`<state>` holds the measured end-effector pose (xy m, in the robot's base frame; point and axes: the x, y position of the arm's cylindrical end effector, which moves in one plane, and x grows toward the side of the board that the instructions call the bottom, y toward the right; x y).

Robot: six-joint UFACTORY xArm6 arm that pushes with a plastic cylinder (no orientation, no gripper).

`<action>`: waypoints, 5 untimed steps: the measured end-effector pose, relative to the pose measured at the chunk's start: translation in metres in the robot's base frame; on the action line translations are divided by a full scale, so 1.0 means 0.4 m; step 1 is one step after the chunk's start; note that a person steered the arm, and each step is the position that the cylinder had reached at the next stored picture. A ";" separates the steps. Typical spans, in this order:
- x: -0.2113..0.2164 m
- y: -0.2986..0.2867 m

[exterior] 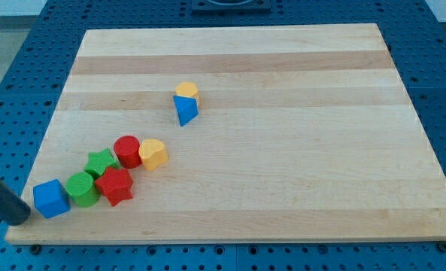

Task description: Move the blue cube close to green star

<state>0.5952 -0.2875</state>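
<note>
The blue cube (51, 199) sits near the board's bottom-left corner. It touches a green cylinder (81, 188) on its right. The green star (101, 162) lies just up and right of that cylinder, one block away from the cube. My tip (19, 219) is at the end of the dark rod coming in from the view's left edge. It is just left of the blue cube and slightly below it, very close to it or touching it.
A red star (116, 185), a red cylinder (127, 150) and a yellow block (153, 153) crowd around the green star. A yellow block (186, 91) and a blue triangular block (185, 110) sit together near the middle. The wooden board (283, 150) ends just below the cube.
</note>
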 end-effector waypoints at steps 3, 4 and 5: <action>-0.021 0.061; -0.039 0.085; -0.054 0.118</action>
<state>0.5736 -0.2402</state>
